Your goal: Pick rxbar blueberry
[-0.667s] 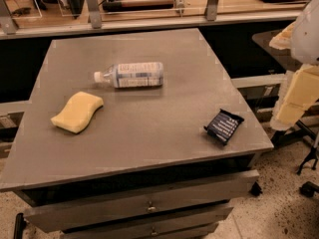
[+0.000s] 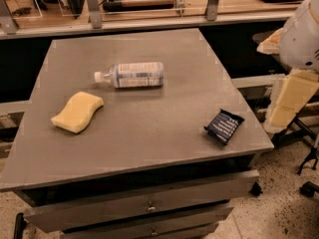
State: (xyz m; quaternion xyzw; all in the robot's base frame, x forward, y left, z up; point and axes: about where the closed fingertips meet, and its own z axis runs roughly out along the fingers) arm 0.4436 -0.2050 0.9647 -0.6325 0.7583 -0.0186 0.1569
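Observation:
The rxbar blueberry (image 2: 224, 127) is a small dark navy wrapper with rows of white text. It lies flat near the front right corner of the grey table (image 2: 159, 148). The gripper itself is in view. Its white and cream parts (image 2: 291, 96) show at the right edge, beside the table and apart from the bar.
A yellow sponge (image 2: 77, 112) lies at the table's left. A clear plastic bottle with a white label (image 2: 132, 74) lies on its side at the middle back. Drawers (image 2: 144, 205) sit under the tabletop. A rail and metal posts (image 2: 149, 21) run behind the table.

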